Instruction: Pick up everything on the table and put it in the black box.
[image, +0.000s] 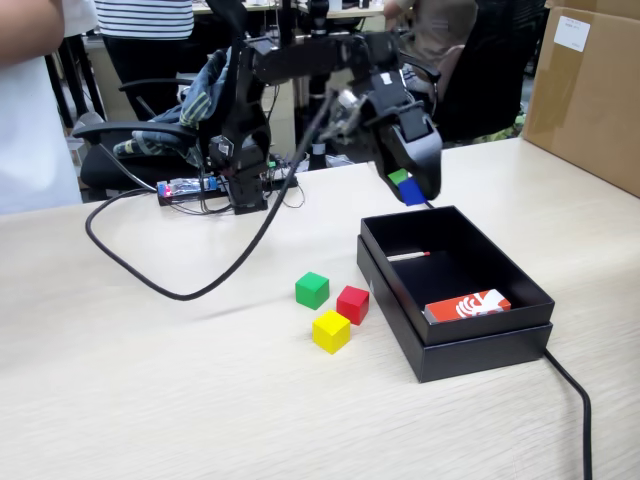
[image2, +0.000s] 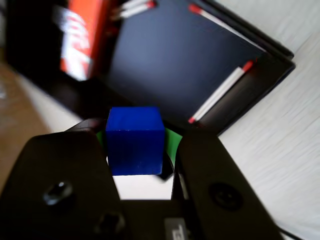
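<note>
My gripper (image: 406, 186) hangs just above the back left corner of the black box (image: 470, 350), shut on the blue cube (image: 414, 193). In the wrist view the blue cube (image2: 135, 140) sits between my two dark jaws with green pads, gripper (image2: 137, 147) over the box's near edge, with the black box (image2: 175, 55) floor beyond. On the table (image: 150, 380), left of the box, lie the green cube (image: 312, 290), the red cube (image: 352, 304) and the yellow cube (image: 331, 331), close together.
Inside the box lie a red-and-white card (image: 467, 306) and several thin white sticks with red tips (image: 408, 256). A big brown carton (image: 590, 90) stands back right. A black cable (image: 200, 290) loops over the table; another cable (image: 575, 400) runs past the box's front right.
</note>
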